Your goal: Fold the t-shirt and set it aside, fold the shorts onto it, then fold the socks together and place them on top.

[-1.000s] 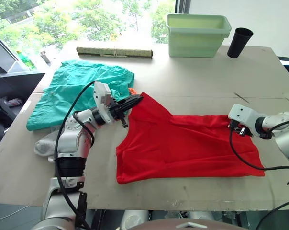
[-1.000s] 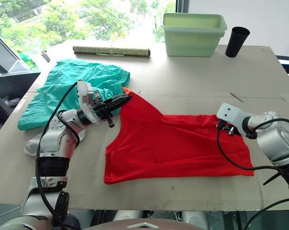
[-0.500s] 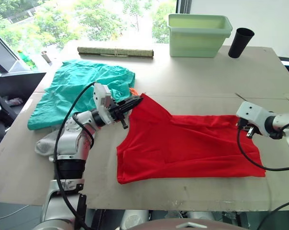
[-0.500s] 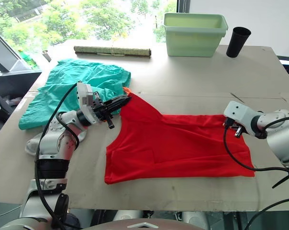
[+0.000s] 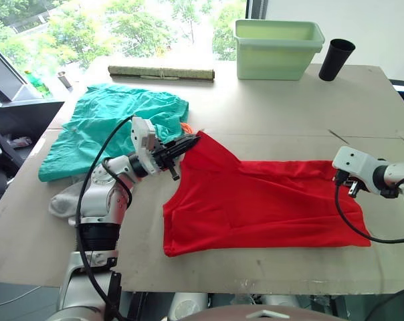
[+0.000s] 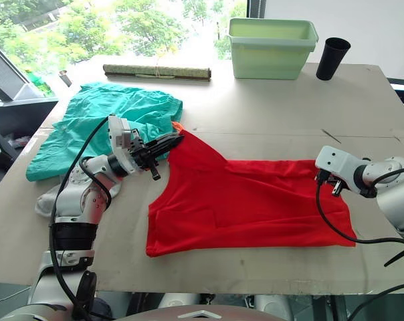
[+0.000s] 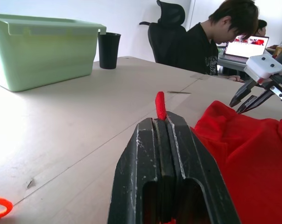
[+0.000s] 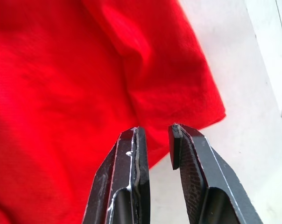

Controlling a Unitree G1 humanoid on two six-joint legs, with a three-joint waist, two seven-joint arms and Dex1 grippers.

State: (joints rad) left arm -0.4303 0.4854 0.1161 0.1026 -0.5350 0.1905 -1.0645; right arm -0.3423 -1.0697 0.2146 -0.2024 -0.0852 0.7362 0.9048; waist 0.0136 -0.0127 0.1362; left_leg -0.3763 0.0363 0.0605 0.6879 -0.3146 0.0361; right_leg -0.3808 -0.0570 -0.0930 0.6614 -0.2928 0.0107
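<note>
The t-shirt [image 5: 255,200] lies in the middle of the table [image 5: 269,114] with its near side already folded in, and its next fold seems under way. The left gripper [image 5: 186,142] is clamped on the shirt's far left corner, a sliver of red cloth poking out between its closed fingers in the left wrist view. The right gripper [image 6: 328,181] is down at the shirt's right edge with its fingers slightly apart and nothing between them.

By this reckoning, nearly all of the task remains. The shorts [image 5: 108,127] lie unfolded at the table's left, just beyond the held corner, their orange cord [image 5: 184,126] peeking out beside the shirt. The socks [image 5: 67,198] sit loose near the left edge, below the shorts and partly behind the left arm.

At the far edge of the pale, worn tabletop stand a green bin [image 5: 277,48], a black cup [image 5: 336,59] and a rolled mat [image 5: 160,72]. Trees show through the window behind, and a person [image 7: 215,39] sits at a desk nearby.
</note>
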